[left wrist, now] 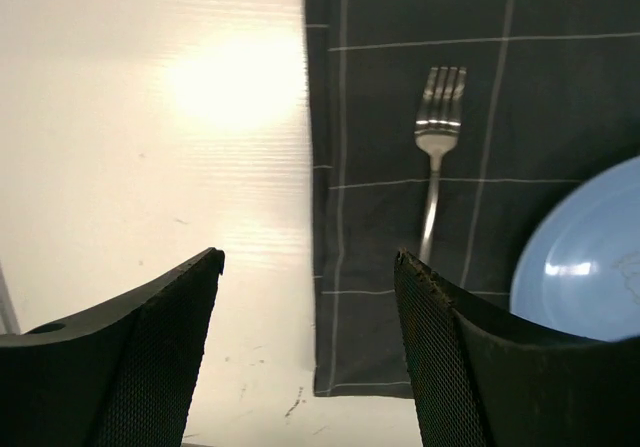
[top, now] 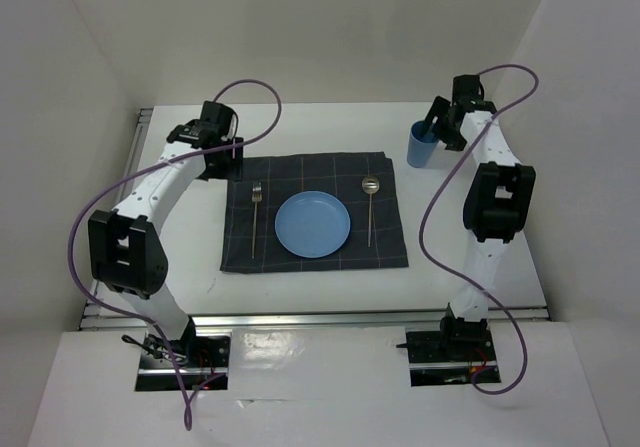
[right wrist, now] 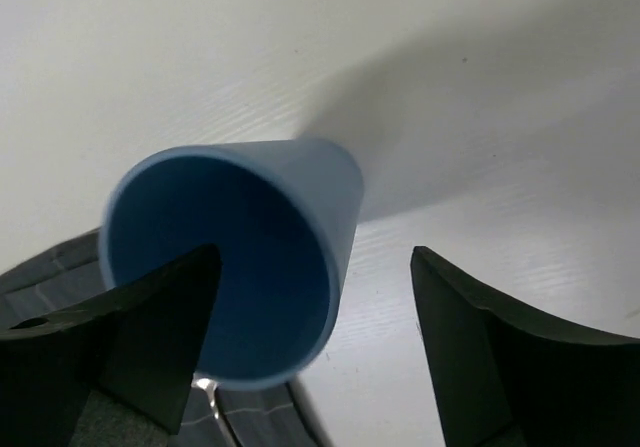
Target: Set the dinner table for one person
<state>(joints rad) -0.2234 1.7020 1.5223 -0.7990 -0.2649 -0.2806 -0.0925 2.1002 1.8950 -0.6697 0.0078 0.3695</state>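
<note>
The white dinner table (top: 320, 287) bears a dark grey checked cloth (top: 390, 247). On the cloth lie a blue plate (top: 313, 224), a fork (top: 255, 217) to its left and a spoon (top: 370, 202) to its right. A blue cup (top: 420, 150) stands upright off the cloth's back right corner. My right gripper (top: 437, 129) is open over the cup (right wrist: 230, 257); one finger is at its mouth and the other is outside its wall. My left gripper (left wrist: 308, 257) is open and empty above the cloth's left edge (left wrist: 380, 167), near the fork (left wrist: 436, 157).
Metal rails run along the table's left edge (top: 135, 167) and front edge (top: 320, 317). White walls close in the back and both sides. Purple cables loop above both arms. The plate's rim (left wrist: 590, 257) shows in the left wrist view.
</note>
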